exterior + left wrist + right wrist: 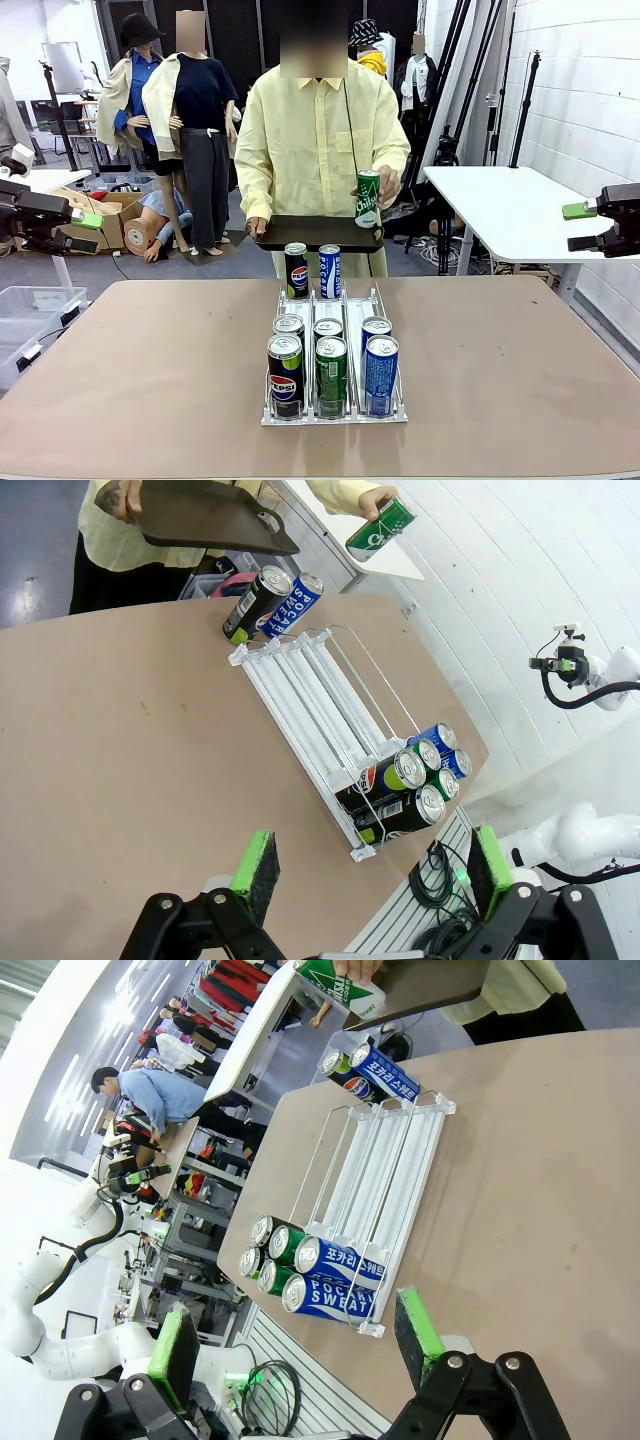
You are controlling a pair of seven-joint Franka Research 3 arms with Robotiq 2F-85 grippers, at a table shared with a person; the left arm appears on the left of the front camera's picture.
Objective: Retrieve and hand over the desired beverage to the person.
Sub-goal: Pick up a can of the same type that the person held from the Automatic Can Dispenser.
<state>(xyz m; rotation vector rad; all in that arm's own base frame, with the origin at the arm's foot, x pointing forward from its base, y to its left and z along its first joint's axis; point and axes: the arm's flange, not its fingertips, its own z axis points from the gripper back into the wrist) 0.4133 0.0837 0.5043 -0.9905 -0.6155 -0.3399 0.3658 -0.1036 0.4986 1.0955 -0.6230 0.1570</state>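
Standing at the near end of the middle lane of the rack point(347, 300), the front green can point(331, 373) is judged to be the drink wanted, because the person point(320, 140) at the far edge of the table point(150, 380) shows a raised can point(368, 198) of the same green. One of the person's hands is closed round that raised can; the other grips a dark tray point(315, 232) held level above the far edge.

The front green can probably handles as a sealed drink: fairly heavy for its size, stiff while full, with a smooth, slippery wall that could dent under a hard squeeze. A black cola can point(285, 375) and a blue can point(381, 372) stand just beside it, so the upper wall below the rim, taken on opposite sides, looks the best hold. Lifting it clear of the lane wires should come before any sideways move.

Three more cans stand directly behind the front row, and two cans point(312, 270) stand at the rack's far end.

The left gripper point(372, 865) and the right gripper point(297, 1345) both hang with jaws wide apart and empty, well back from the rack.

Labels on the second row are hidden by the front row in the front view. The raised can's print is partly covered by fingers. The front view cuts off both arms at its side edges.
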